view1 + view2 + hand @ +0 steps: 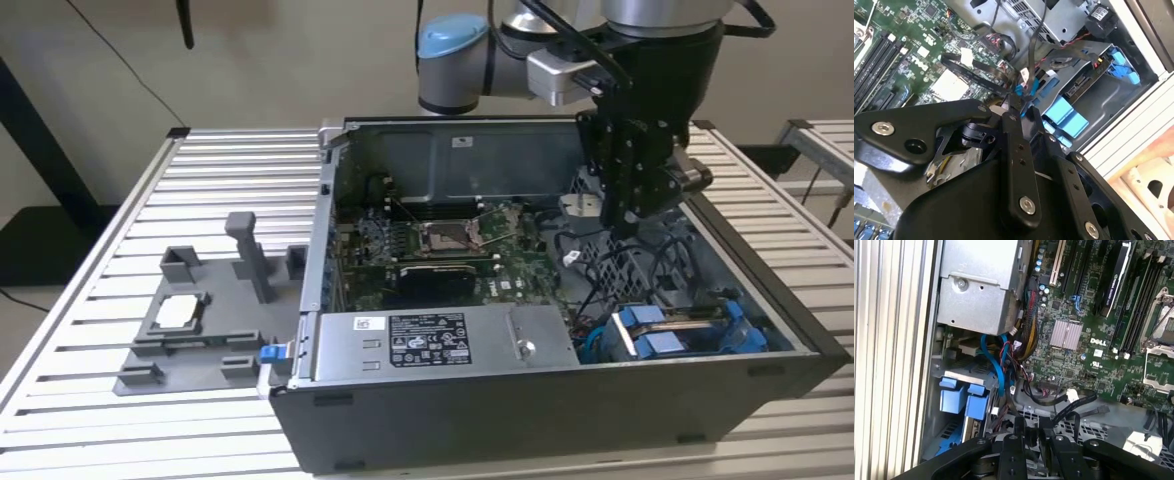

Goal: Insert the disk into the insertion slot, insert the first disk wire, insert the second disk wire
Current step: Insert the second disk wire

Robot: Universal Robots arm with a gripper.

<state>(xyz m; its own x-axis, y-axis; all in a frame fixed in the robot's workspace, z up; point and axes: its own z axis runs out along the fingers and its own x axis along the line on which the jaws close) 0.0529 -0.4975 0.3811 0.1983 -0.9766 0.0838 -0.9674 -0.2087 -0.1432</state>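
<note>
Disk point(681, 325) sits in the insertion slot point(1106, 107) at the computer case's point(534, 420) corner toward the exterior view's right, long axis running across that view, with the gripper point(634, 225) hanging nearby, deeper in the case over loose wires point(1074, 407); whether it grips one, I cannot tell.
</note>
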